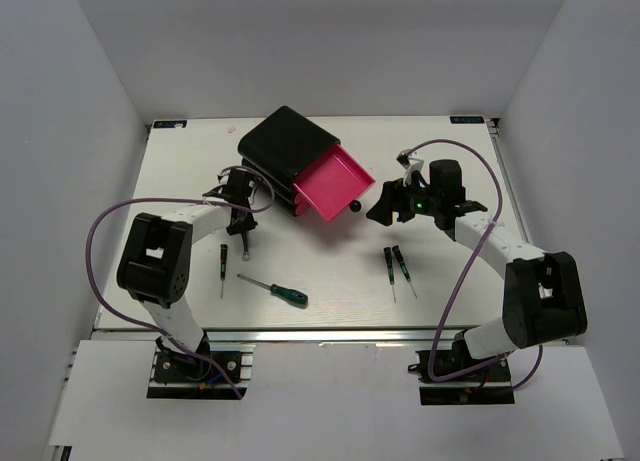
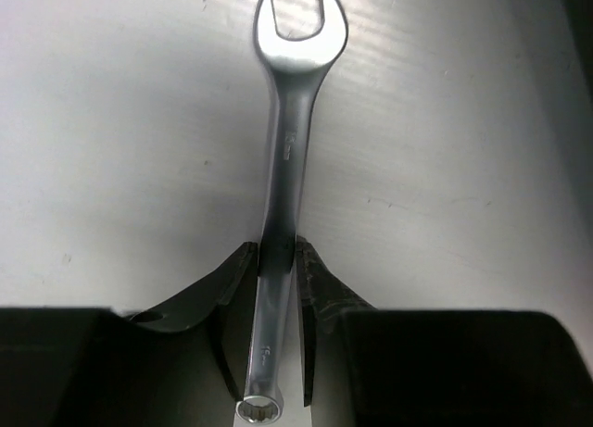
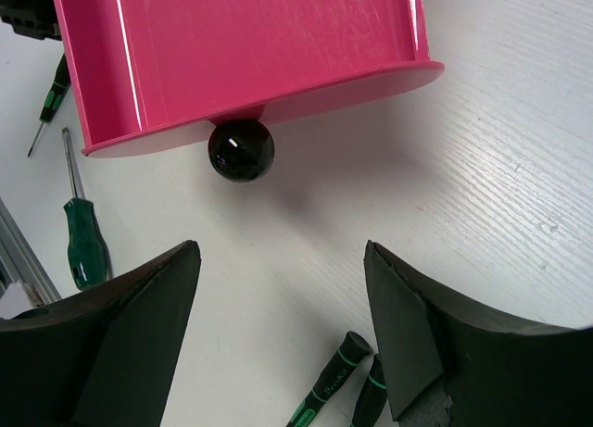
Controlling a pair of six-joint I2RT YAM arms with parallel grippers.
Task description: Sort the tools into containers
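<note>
In the left wrist view my left gripper (image 2: 278,260) is shut on the shaft of the small silver wrench (image 2: 292,140), which lies on the white table with its open end pointing away. From above, that gripper (image 1: 243,231) is left of the black box (image 1: 288,141). One pink drawer (image 1: 335,181) is pulled out, and its bare floor (image 3: 250,56) holds nothing. My right gripper (image 3: 283,260) stands open just short of the drawer's black knob (image 3: 240,149), apart from it. A green-handled screwdriver (image 1: 278,290) and thin black-handled screwdrivers (image 1: 222,266) (image 1: 389,265) (image 1: 403,267) lie on the table.
The table (image 1: 330,271) is walled in white at the back and both sides. Two thin screwdrivers (image 3: 329,390) lie on the table near my right gripper. A purple cable loops above the right arm (image 1: 520,251).
</note>
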